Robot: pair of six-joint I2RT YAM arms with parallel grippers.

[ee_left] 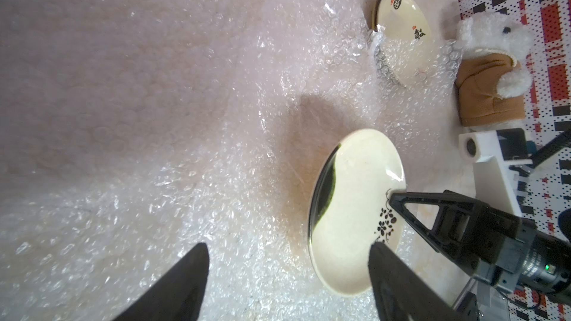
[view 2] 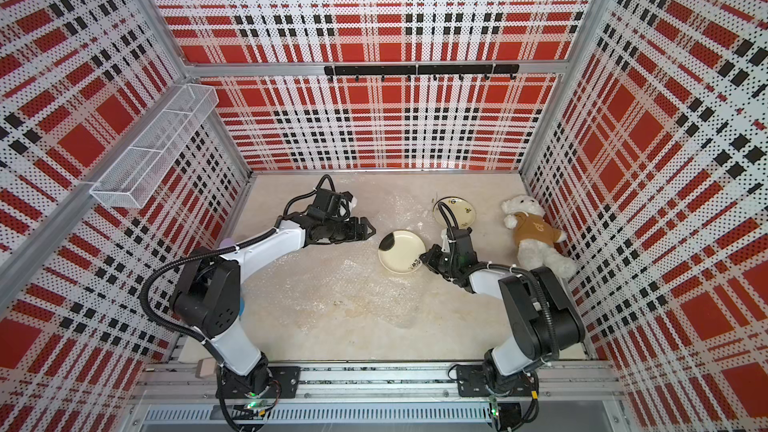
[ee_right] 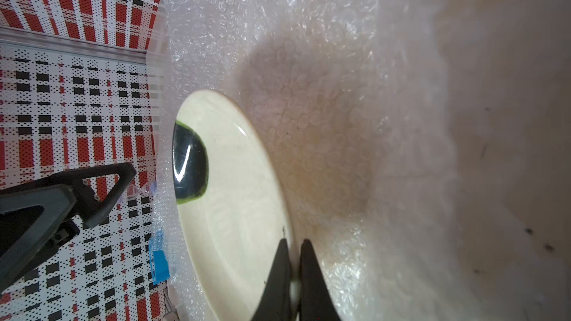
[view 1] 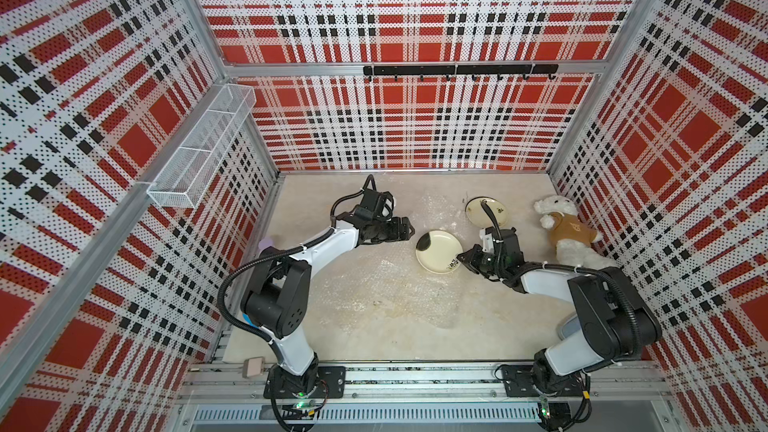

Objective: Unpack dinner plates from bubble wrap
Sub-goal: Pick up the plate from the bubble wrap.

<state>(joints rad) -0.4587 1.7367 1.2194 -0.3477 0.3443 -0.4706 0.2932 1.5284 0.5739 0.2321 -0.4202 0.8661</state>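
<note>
Bubble wrap [view 1: 374,284] lay spread beneath the dark-patched plate [view 1: 436,255]. Teddy bear [view 1: 569,234] sprawled well right of that plate. A second plate [view 1: 500,211] sat behind it, partly under wrap. Right gripper [view 1: 460,259] pinched the dark-patched plate's rim. Left gripper [view 1: 411,228] hung beside it, jaws spread.

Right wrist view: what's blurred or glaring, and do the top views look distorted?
Right wrist view: far clear bubble wrap is out of focus; a white glare streak crosses the dark patch on the cream round ceramic plate. Both top views: red plaid walls bow, wide-lens distortion.
</note>
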